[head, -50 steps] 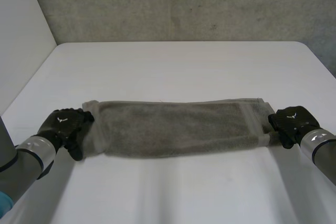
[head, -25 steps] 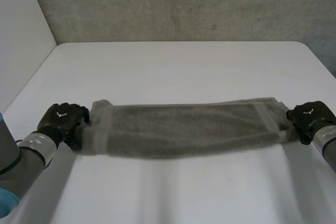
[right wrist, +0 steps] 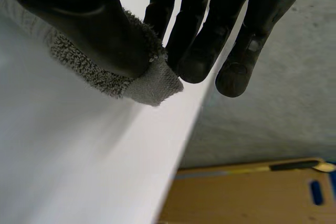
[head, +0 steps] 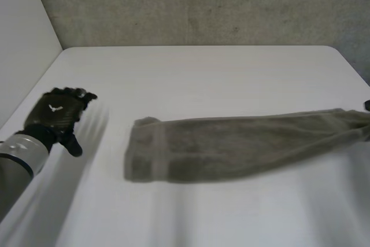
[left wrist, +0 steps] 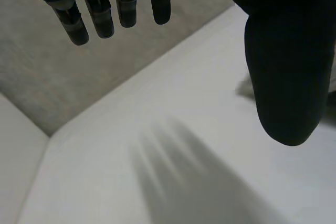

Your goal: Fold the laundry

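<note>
A long grey-green terry towel, folded into a narrow strip, stretches across the white surface from the middle to its right edge. There the right hand pinches the towel's end corner between thumb and fingers, probably to pull the strip taut before the next fold. The left hand hovers well apart from the towel's other end, its fingers straight and holding nothing. Nothing else sits on the surface; a grey concrete wall stands behind it, and what looks like a brown cardboard box lies beyond the edge.
</note>
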